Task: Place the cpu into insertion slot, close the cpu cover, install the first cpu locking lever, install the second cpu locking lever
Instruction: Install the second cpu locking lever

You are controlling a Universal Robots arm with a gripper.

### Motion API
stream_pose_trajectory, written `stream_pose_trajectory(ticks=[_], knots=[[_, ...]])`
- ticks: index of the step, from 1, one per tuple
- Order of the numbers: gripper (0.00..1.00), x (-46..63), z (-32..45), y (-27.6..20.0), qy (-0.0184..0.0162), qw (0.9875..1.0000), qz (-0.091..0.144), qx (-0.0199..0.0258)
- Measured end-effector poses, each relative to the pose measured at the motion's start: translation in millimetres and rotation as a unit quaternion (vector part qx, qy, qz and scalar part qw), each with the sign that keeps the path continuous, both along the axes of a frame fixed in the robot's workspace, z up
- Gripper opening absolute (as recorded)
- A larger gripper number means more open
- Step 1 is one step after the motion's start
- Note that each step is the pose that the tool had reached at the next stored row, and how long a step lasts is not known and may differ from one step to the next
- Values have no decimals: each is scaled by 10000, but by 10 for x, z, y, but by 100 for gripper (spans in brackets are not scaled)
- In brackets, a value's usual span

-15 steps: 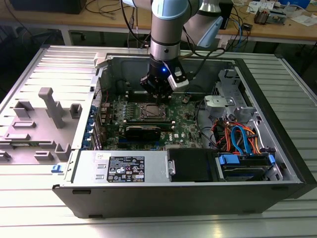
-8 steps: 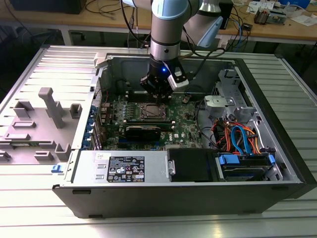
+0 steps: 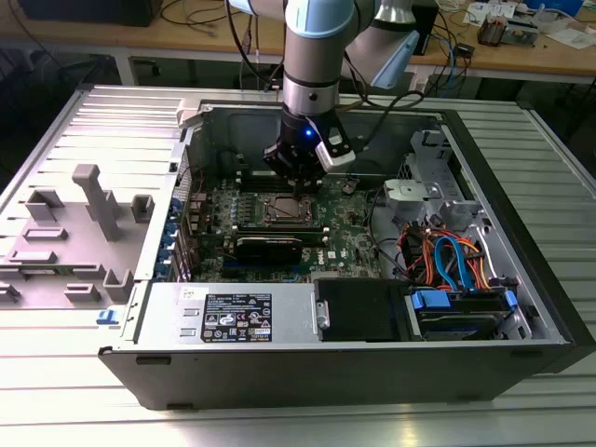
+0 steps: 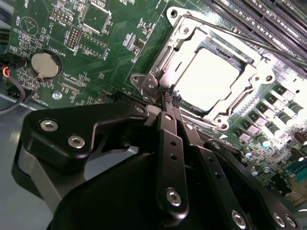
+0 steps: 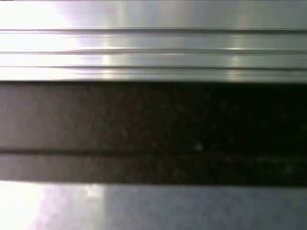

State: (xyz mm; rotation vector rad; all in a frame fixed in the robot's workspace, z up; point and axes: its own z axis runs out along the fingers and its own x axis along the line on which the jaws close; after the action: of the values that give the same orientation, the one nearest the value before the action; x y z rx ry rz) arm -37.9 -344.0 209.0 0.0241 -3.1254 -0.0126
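Second wrist view: my black two-finger gripper (image 4: 169, 98) has its fingers (image 4: 165, 143) pressed together to a single narrow tip, with nothing held between them. The tip stands at the near corner of the thin silver-grey metal cpu cover (image 4: 165, 72), by the hinge end of a thin steel wire locking lever (image 4: 153, 88); whether it touches the lever I cannot tell.

Straight ahead of my fingertips, past that corner, lies the small flat square cpu with its bright silvery top (image 4: 206, 79), seated in the square metal-rimmed insertion slot (image 4: 225, 122) and framed by the cover's window, so the cover appears closed over it. The lever's long axis runs along the socket edge, away from my tip.

Exterior view: my gripper (image 3: 300, 177) hangs just above the slot (image 3: 284, 210) on the green circuit board (image 3: 345, 228) inside the open grey computer case (image 3: 307, 372).
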Motion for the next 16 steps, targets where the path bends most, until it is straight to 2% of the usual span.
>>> stream_pose_trajectory(ticks=[9, 16], knots=[[11, 0, 0, -72, 0, 10000, -1, -13], [11, 0, 44, -81, -1, 10000, 0, -40]])
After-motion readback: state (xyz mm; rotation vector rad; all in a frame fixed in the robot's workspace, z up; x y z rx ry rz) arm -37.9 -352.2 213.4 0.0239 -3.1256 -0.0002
